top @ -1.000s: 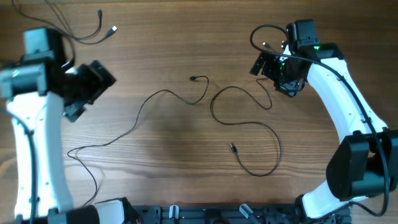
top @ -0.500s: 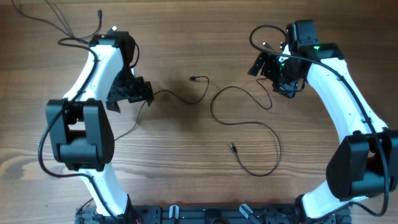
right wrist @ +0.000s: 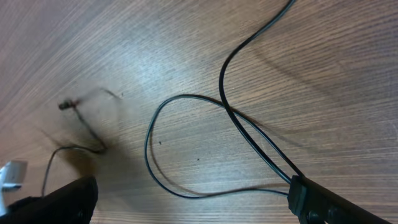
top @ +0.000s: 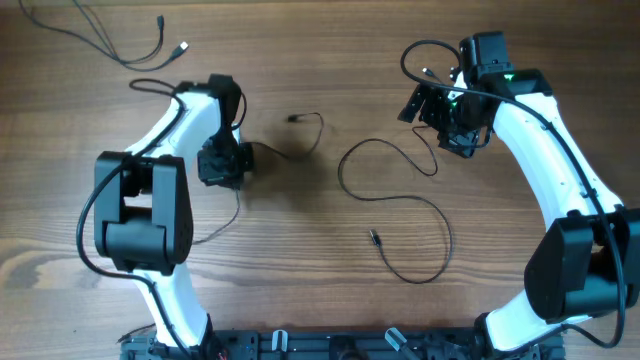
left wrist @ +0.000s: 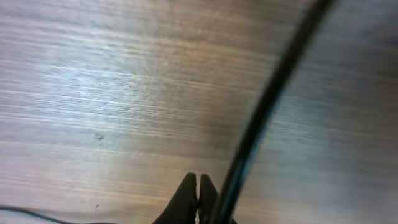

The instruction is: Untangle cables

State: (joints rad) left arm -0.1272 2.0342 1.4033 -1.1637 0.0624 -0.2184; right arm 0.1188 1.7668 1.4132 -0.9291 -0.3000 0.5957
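One thin black cable [top: 318, 122] runs from my left gripper [top: 222, 165] right to its plug [top: 294, 118], and trails down past the arm. In the left wrist view that gripper [left wrist: 198, 186] is shut with its tips together; the cable [left wrist: 267, 106] runs blurred along its right finger, pinched further back. A second cable [top: 341, 172] loops across the middle to a plug [top: 373, 237]. My right gripper [top: 440, 118] hovers open above that cable's upper end. In its wrist view the loop [right wrist: 186, 98] lies between the wide-apart right gripper [right wrist: 193, 205] fingers [right wrist: 323, 199].
More thin cables with plugs [top: 150, 55] lie at the table's far left corner. The left arm's white links [top: 160, 140] arch over the left-middle of the wooden table [top: 300, 280]. The arm bases stand along the near edge.
The left arm swung in from the left onto the first cable and its gripper shut. That cable's plug end shifted left and up. The right arm stayed still.
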